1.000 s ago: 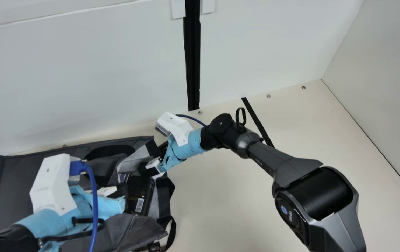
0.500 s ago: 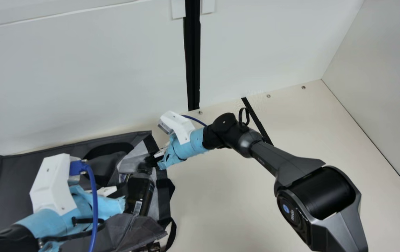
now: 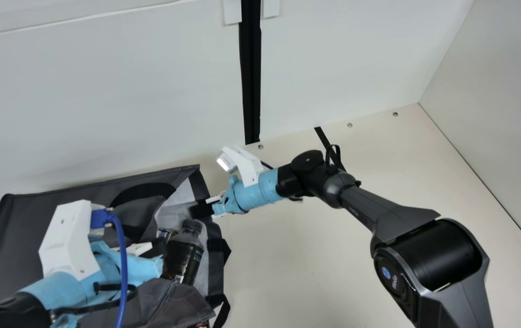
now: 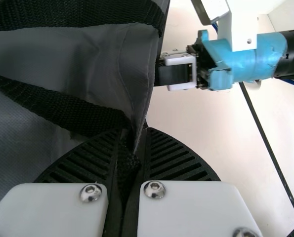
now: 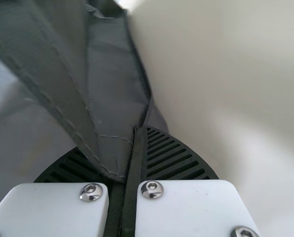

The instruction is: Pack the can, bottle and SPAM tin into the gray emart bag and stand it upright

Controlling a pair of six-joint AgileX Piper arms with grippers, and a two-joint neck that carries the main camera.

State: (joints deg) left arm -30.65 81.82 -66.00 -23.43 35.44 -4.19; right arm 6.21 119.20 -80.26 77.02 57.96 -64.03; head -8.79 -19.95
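Main view: the gray bag (image 3: 37, 223) lies slumped on the cream table (image 3: 315, 255), its mouth toward the right arm. The dark bottle (image 3: 183, 257) leans just inside that mouth, with what looks like the can (image 3: 163, 233) beside it. The left gripper (image 3: 162, 248) is at the bag's near side, and the right gripper (image 3: 193, 210) is at the mouth's far rim. Over the last second, the right arm has drawn back from over the bottle, uncovering its cap, and the bag's far corner has risen; this probably widens the mouth so the bottle can settle deeper before the bag is stood up. Left wrist view: fingers closed, a black strap (image 4: 53, 102) of the bag pinched between them. Right wrist view: fingers closed on a stitched fold of the bag.
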